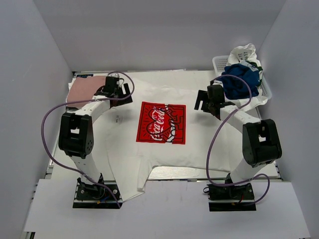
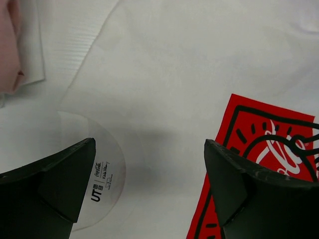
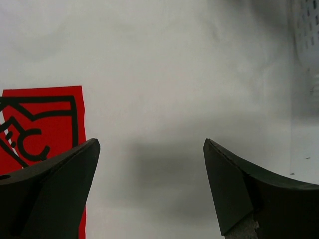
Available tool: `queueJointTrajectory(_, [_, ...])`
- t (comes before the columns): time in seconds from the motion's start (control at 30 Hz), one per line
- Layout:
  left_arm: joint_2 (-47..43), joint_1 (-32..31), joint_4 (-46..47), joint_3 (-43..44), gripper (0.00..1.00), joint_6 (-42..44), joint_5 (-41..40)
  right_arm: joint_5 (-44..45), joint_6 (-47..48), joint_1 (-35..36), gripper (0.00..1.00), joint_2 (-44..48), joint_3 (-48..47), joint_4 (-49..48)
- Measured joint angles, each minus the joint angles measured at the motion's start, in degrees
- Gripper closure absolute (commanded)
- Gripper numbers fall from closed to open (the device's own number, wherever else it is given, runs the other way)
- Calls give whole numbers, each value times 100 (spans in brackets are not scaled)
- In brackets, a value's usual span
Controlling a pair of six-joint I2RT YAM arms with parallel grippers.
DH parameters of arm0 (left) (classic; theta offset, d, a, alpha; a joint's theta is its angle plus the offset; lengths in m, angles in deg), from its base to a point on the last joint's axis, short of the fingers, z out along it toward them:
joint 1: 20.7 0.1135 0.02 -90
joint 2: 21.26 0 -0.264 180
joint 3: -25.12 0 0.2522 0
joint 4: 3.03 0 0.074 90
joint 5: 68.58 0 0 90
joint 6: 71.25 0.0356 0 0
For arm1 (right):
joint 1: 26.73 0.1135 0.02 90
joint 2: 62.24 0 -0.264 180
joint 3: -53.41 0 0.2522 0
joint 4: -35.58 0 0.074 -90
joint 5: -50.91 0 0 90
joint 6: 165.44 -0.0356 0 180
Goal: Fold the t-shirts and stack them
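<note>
two hands, both released, nothing between the fingers. white tee [image 1: 149, 159] lies flat and print side up across the worktop [image 1: 164, 201], with the red coca-cola print [image 1: 161, 122] mid-cloth. left hand [image 1: 118, 91] hangs over the collar end, by the neck label [image 2: 102, 181]. right hand [image 1: 207, 102] is over plain cloth just right of the print. can't tell if either touches the cloth. pink tee [image 1: 84, 89] sits far left, beside the left hand. blue tee [image 1: 239, 82] and white/green tee [image 1: 244, 54] are piled in the basket [image 1: 217, 62], far right.
</note>
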State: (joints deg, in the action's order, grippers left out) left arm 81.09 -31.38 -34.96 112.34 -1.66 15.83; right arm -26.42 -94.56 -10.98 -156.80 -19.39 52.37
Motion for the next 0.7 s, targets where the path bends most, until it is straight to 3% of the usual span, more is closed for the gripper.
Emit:
queueJointTrajectory(0.17, [540, -2, -7, 61, 0, -20, 210, -120, -31, 22, 10, -280, -76, 28])
queueJointTrajectory(0.37, [1399, -11, -164, 710, 0, -42, 398, -109, -120, 24, 10, -1207, -643, 299])
queueJointTrajectory(0.7, [2605, 76, -944, 2634, 0, -317, 85, -129, -129, 44, 10, -2529, -2398, 734])
